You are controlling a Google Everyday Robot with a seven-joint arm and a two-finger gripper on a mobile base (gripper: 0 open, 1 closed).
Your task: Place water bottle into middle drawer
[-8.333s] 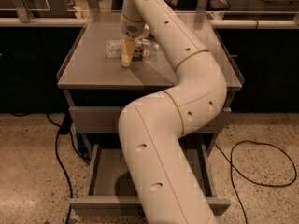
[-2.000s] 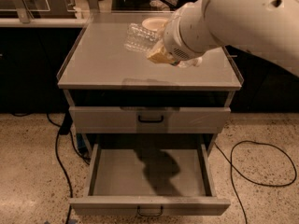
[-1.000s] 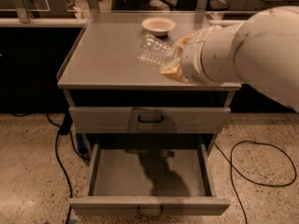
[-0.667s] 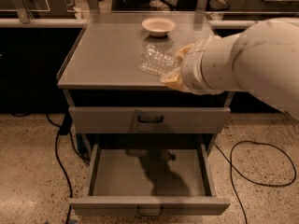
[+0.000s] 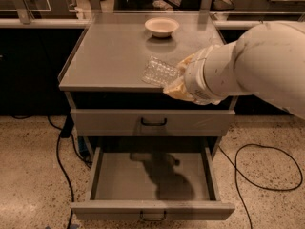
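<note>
The water bottle (image 5: 159,71), clear and crinkled, is held lying sideways in the air above the front edge of the grey cabinet top (image 5: 109,51). My gripper (image 5: 178,76) is shut on its right end, with cream fingers (image 5: 174,88) above and below it. The label band is hidden by the gripper. My bulky white arm comes in from the right. The middle drawer (image 5: 119,178) is pulled open below and in front of the bottle. It holds nothing but the arm's shadow.
A shallow cream bowl (image 5: 162,26) stands at the back of the cabinet top. The upper drawer front (image 5: 109,122) with its dark loop handle is closed. Black cables (image 5: 248,175) lie on the speckled floor on both sides of the cabinet.
The gripper has carried the bottle from the cabinet top near the bowl up and toward the front edge, closer to above the open drawer. The bowl is uncovered now.
</note>
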